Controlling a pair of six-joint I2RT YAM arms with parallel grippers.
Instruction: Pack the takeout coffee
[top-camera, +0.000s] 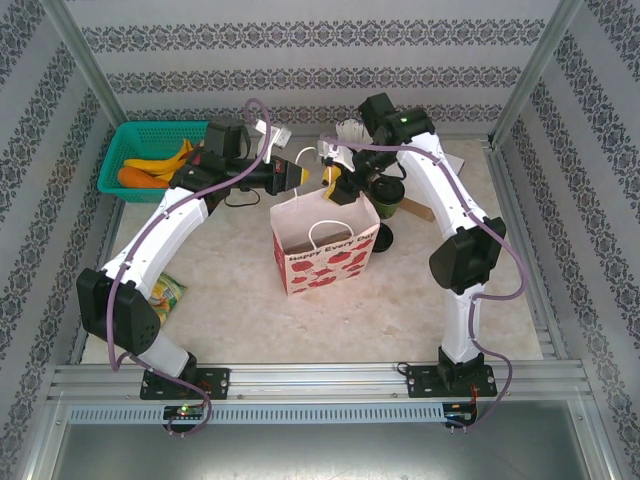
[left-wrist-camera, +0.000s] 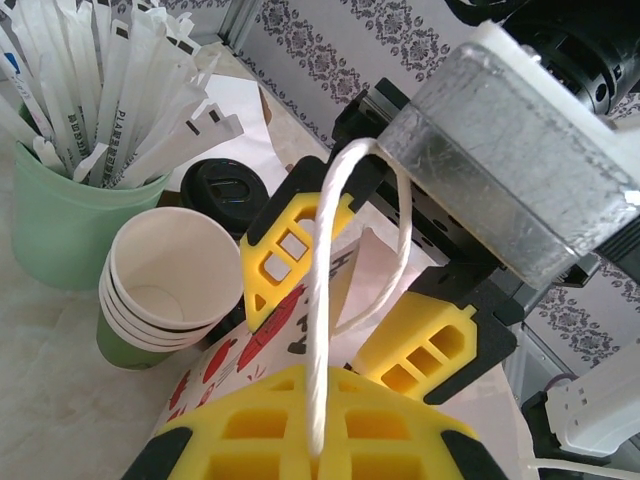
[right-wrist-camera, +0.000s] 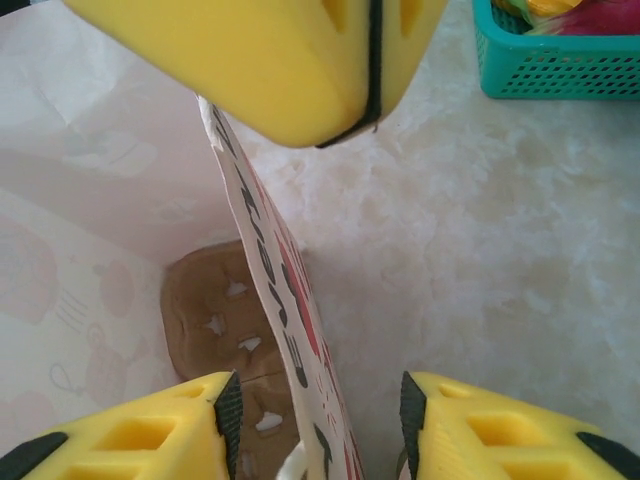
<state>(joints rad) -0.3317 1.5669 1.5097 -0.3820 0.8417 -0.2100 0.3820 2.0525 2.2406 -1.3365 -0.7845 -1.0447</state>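
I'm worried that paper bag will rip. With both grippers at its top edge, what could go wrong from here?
The left gripper pinches only the cord handle; a pull could tear it or tip the bag. The right gripper straddles the bag's top edge; closing may crumple it onto the tray inside.

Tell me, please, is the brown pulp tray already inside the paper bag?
Inside: the right wrist view shows the pulp tray lying on the floor of the open paper bag.

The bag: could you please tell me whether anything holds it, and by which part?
The left gripper is shut on the bag's cord handle; the right gripper straddles its wall, open.
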